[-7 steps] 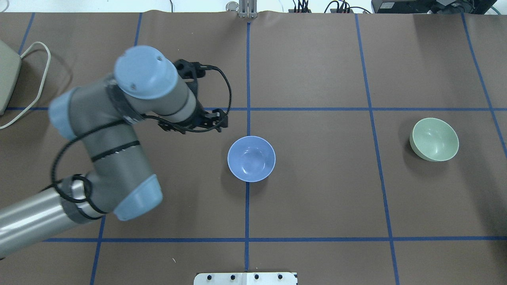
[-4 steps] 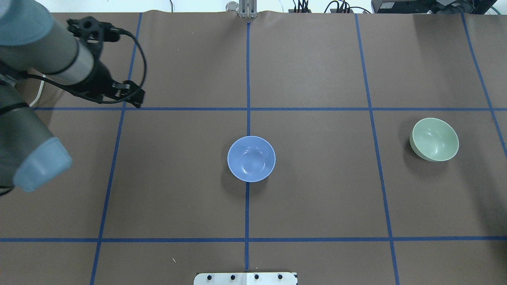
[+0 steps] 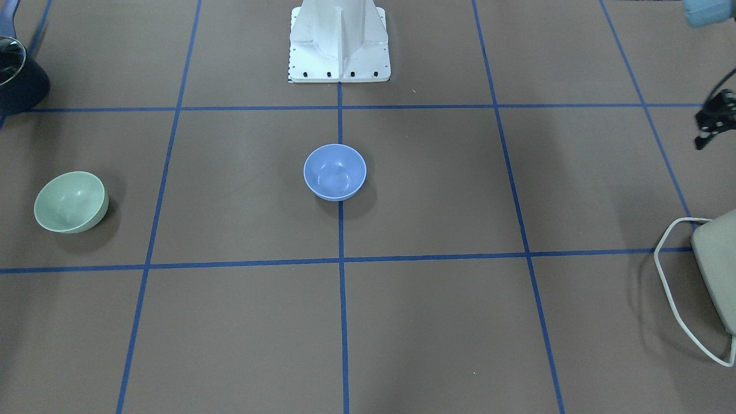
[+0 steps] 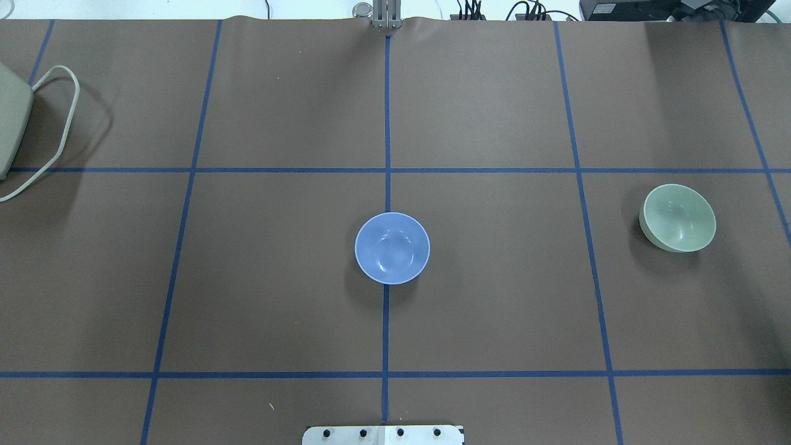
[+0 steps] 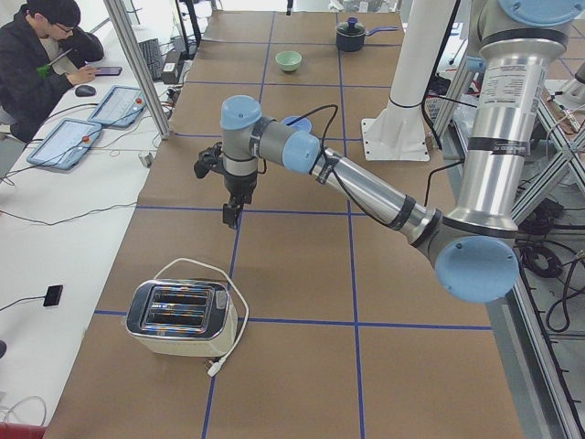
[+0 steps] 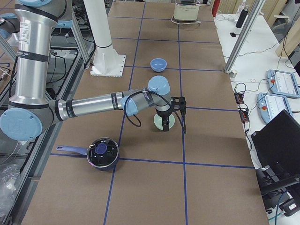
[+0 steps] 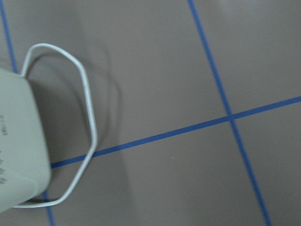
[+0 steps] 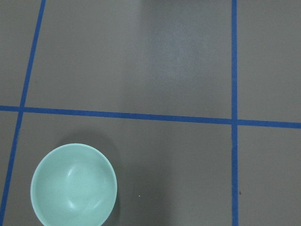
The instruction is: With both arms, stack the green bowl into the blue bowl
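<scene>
The blue bowl stands upright at the table's middle, on the centre tape line; it also shows in the front-facing view. The green bowl sits upright far to the right, and low left in the right wrist view. My left gripper hangs above the table between the blue bowl and the toaster, and only its edge shows in the front-facing view. My right gripper overlaps the green bowl in the exterior right view. The left gripper is open; I cannot tell whether the right gripper is open or shut. Both bowls are empty.
A toaster with a looped white cable stands at the table's left end and fills the left of the left wrist view. A dark pot sits near the right end. The white pedestal stands at the robot's edge.
My left arm has swung left, away from the blue bowl, and left the overhead view. Both bowls have stayed in place.
</scene>
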You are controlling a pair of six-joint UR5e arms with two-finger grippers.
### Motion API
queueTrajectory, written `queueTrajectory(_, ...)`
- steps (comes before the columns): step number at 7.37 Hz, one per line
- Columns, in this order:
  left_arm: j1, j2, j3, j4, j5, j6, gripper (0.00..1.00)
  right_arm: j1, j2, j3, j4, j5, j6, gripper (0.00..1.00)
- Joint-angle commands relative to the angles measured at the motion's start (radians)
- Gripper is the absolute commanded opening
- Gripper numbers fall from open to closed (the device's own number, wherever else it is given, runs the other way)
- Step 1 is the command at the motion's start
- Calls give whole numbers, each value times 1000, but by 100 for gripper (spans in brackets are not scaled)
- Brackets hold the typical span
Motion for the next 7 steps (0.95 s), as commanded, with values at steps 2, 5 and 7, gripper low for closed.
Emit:
queueTrajectory(2,-276,164,91,-27,-14,333,98,-133,13,7,7,-82,95,100)
queueTrajectory(5,-301,206,96,-45,-13,351,98,-256,130,-130,13,-168,77,96)
queueTrajectory(7,-301,206,96,-45,-13,351,98,-281,138,-226,164,-163,66,90)
